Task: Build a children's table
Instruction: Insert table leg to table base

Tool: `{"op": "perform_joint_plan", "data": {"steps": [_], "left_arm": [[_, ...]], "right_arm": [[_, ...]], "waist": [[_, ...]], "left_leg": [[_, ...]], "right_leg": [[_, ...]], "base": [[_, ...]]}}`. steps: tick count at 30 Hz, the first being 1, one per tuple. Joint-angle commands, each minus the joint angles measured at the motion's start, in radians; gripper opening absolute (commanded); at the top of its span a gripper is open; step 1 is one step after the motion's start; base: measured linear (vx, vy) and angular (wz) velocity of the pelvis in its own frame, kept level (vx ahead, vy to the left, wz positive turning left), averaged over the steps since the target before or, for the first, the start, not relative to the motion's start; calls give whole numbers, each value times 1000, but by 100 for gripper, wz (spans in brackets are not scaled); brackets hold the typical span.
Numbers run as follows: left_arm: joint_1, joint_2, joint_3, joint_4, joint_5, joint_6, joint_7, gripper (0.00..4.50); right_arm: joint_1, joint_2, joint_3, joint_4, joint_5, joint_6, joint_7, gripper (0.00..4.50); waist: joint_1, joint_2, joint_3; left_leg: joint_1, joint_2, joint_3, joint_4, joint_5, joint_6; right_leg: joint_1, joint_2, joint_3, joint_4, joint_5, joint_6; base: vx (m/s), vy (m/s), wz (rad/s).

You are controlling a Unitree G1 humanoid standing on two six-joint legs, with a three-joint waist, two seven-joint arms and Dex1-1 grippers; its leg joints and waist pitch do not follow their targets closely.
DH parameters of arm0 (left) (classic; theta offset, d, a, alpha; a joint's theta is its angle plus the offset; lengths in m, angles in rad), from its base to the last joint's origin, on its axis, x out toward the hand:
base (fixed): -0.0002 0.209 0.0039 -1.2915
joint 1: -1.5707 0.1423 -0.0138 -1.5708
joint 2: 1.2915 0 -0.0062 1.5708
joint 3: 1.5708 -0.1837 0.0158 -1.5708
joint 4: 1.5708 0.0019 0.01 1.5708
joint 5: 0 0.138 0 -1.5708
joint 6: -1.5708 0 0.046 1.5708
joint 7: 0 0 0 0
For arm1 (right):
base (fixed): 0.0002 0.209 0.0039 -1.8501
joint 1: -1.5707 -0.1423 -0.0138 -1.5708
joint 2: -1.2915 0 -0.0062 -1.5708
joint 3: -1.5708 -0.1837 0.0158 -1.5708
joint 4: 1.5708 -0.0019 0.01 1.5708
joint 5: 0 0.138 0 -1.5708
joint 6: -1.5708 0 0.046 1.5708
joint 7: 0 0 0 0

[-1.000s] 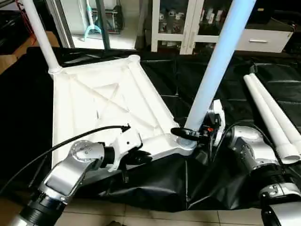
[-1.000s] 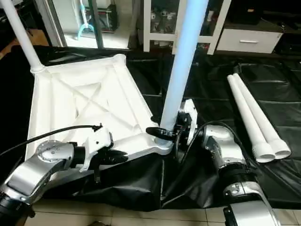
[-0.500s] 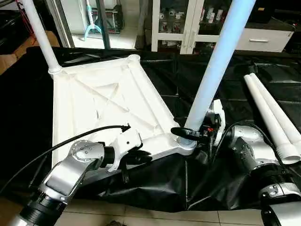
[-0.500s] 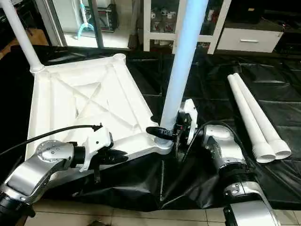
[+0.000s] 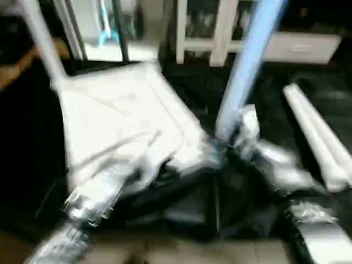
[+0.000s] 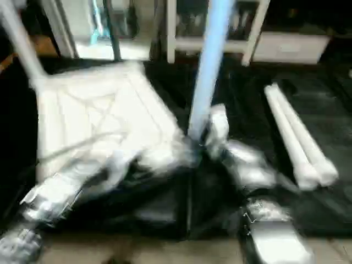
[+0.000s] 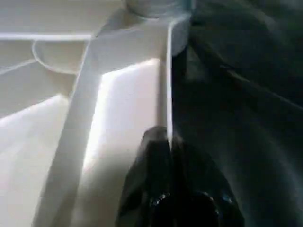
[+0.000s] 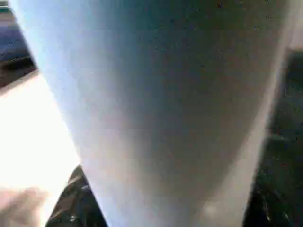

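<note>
Two legs [image 6: 212,66] stand in tabletop [image 5: 115,115] corner sockets, two spare legs [image 6: 300,137] wait; left gripper [image 7: 169,142] pinches rim, right gripper [image 5: 234,140] clamps leg.

A crumpled black sheet [image 6: 330,209] covers the floor, pale tiles [image 5: 181,254] show along its near edge, and behind it stand a white cabinet with glass doors [image 5: 212,27] and a white drawer unit [image 6: 289,48].
</note>
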Motion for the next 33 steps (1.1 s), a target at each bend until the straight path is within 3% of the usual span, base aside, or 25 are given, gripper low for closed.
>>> {"op": "perform_joint_plan", "data": {"steps": [1, 2, 5, 6, 11, 13, 17, 20, 21, 23, 24, 27, 30, 33], "left_arm": [[-1, -21, -22, 51, 36, 35, 105, 0], [-2, -18, -18, 54, 34, 34, 105, 0], [-5, -15, -14, 58, 32, 33, 104, 0], [-9, -19, -12, 66, 36, 31, 107, 0], [-24, -37, 5, 103, 50, 15, 114, 0], [-18, -26, 5, 98, 40, -18, 88, 0], [41, 54, -9, 19, 4, -111, -31, 0], [137, 159, -6, -100, -61, -204, -200, 0], [172, 196, -2, -152, -94, -207, -267, 0], [223, 257, 0, -225, -135, -193, -352, 0], [254, 300, -2, -271, -161, -177, -407, 0], [280, 336, 4, -305, -194, -153, -454, 0], [312, 370, 18, -331, -231, -147, -495, 0], [320, 377, 24, -337, -232, -151, -497, 0]], "right_arm": [[39, 38, -14, 99, 5, 38, -174, 199], [38, 32, -15, 99, 6, 38, -172, 199], [31, 28, -16, 99, 6, 39, -171, 199], [26, 31, -21, 107, 1, 33, -178, 199], [-8, 51, -38, 148, -29, 4, -185, 199], [-18, 73, -55, 131, 12, -13, -53, 255], [15, 22, 5, 19, 19, -39, 195, 279], [78, -85, 27, -171, 113, 70, 498, 318], [100, -126, 37, -227, 138, 106, 587, 318], [137, -196, 57, -306, 167, 155, 702, 337], [158, -242, 58, -336, 160, 157, 759, 349], [165, -294, 47, -329, 142, 146, 807, 357], [197, -372, 19, -385, 186, 212, 919, 357], [216, -408, 25, -417, 201, 249, 966, 357]], "waist": [[-2, -7, -65], [-3, -14, -72], [-4, -11, -83], [-4, -12, -83], [-7, -13, -77], [-7, -15, -75], [-14, -17, -81], [-21, -16, -84], [-18, -14, -84], [-8, -10, -88], [-5, -7, -85], [-3, -7, -88], [2, -11, -83], [13, -13, -83]], "left_leg": [[50, 6, 2, -59, -35, 12], [43, 4, 0, -56, -20, 26], [34, -4, -4, -41, 111, 94], [35, -4, -4, -40, 117, 112], [36, 1, -3, -46, 44, 109], [36, 3, -3, -48, 15, 108], [25, 0, -8, -42, 70, 148], [25, 0, -10, -37, 98, 181], [32, 5, -9, -35, 113, 189], [33, 7, -11, -29, 165, 196], [35, 9, -7, -27, 177, 201], [36, 7, -5, -28, 177, 180], [33, 5, -1, -28, 165, 175], [34, 7, -1, -29, 157, 171]], "right_leg": [[41, -46, 20, -71, 164, -291], [54, -45, 22, -66, 211, -268], [57, -33, 19, -45, 454, -242], [56, -33, 18, -44, 486, -243], [54, -37, 16, -54, 382, -260], [55, -38, 16, -57, 346, -262], [65, -36, 12, -45, 449, -265], [68, -30, 10, -38, 528, -262], [59, -28, 10, -36, 543, -268], [63, -20, 5, -27, 593, -264], [51, -19, 3, -26, 597, -262], [49, -22, 5, -25, 558, -275], [46, -21, 8, -29, 542, -273], [45, -22, 9, -29, 532, -267]], "base": [[0, 0, 0], [0, 0, 0], [0, 0, 0], [0, 0, 0], [0, 0, 0], [0, 0, 0], [0, 0, 0], [0, 0, 0], [0, 0, 0], [0, 0, 0], [0, 0, 0], [0, 0, 0], [0, 0, 0], [0, 0, 0]]}}
